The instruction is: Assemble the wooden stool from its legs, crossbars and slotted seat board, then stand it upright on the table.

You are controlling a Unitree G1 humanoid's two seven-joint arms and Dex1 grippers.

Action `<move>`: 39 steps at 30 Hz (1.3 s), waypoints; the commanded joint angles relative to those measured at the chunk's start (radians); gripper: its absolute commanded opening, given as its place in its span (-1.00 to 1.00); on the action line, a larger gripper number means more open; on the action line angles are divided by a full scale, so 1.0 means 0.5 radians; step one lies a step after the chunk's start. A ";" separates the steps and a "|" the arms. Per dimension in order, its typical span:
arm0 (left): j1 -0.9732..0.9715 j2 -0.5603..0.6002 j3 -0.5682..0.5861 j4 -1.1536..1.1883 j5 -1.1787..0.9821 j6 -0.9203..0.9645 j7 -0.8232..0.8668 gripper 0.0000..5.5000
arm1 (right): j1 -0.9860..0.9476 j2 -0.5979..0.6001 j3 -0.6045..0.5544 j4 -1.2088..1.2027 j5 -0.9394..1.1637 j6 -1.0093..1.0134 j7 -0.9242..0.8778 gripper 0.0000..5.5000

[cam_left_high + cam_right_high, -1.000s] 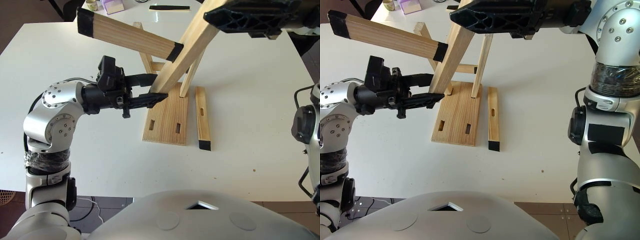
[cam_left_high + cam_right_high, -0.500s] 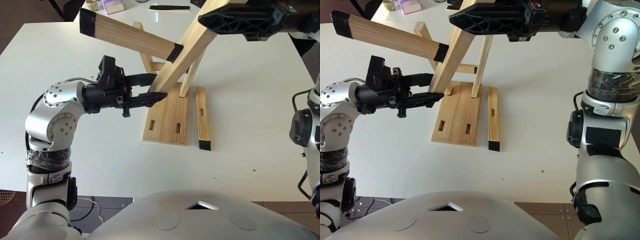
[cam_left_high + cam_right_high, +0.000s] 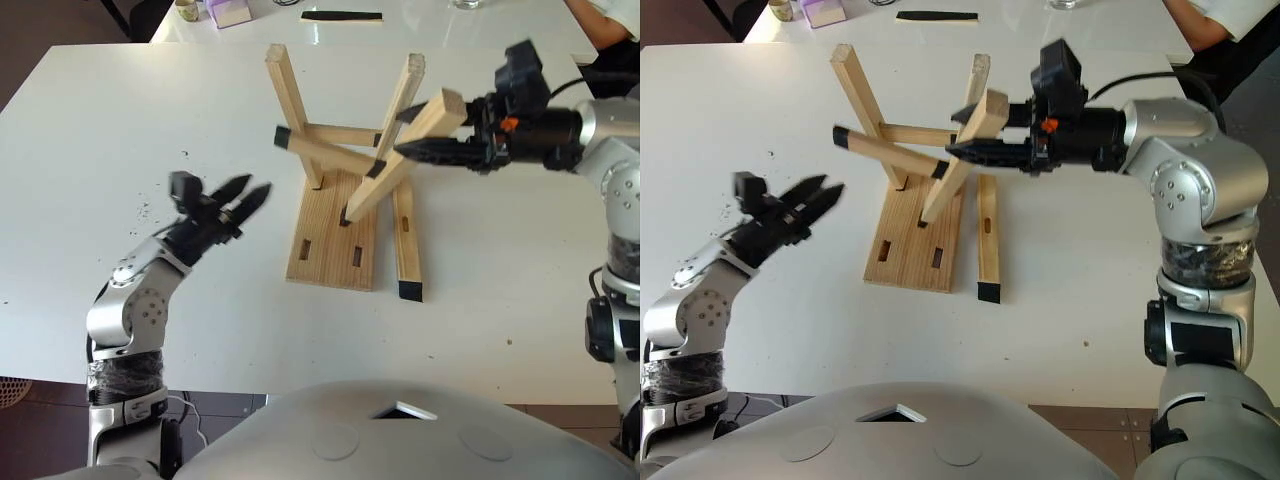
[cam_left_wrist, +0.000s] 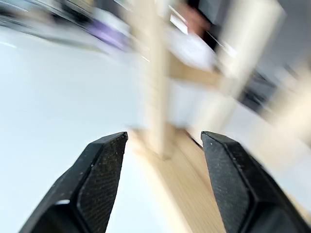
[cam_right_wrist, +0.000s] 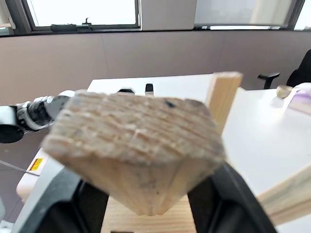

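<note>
Our right gripper (image 3: 408, 135) clamps the top of the leg (image 3: 370, 195), whose long axis slants toward 7 o'clock down to just above the seat board (image 3: 325, 258). Our left gripper (image 3: 245, 192), spread and empty, hangs at 9 o'clock of the board, well apart

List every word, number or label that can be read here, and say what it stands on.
No text can be read.
Yellow sticker, right wrist view: too small and blurred to read.
Purple box at the table's far end: print too small to read.
Wooden leg and slotted seat board: bare wood, no markings.
</note>
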 commanded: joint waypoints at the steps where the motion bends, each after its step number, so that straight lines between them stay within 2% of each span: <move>1: -0.056 -0.403 0.427 -0.058 -0.394 -0.134 0.687 0.02 | 0.198 -0.075 -0.067 -0.254 0.091 0.044 -0.042 -0.27; 3: -0.006 -0.519 0.413 -0.176 -0.430 -0.157 0.827 0.02 | 0.233 -0.099 -0.078 -0.298 0.132 0.076 -0.043 -0.27; 6: 0.037 -0.571 0.329 -0.298 -0.414 -0.147 0.918 0.02 | 0.255 -0.159 -0.101 -0.330 0.182 0.108 -0.022 -0.27; 11: 0.089 -0.597 0.285 -0.349 -0.393 -0.188 0.959 0.02 | 0.254 -0.234 -0.073 -0.285 0.193 0.107 0.038 -0.27; 26: 0.192 -0.616 0.181 -0.398 -0.355 -0.238 0.989 0.02 | 0.200 -0.234 0.072 -0.151 0.009 -0.037 -0.030 -0.27; 33: 0.291 -0.632 0.016 -0.469 -0.241 -0.252 0.945 0.02 | 0.279 -0.261 0.354 -0.247 -0.171 -0.153 0.043 -0.27; 39: 0.343 -0.672 -0.141 -0.480 -0.143 -0.276 0.932 0.02 | 0.358 -0.176 0.701 -0.217 -0.410 -0.158 -0.153 -0.27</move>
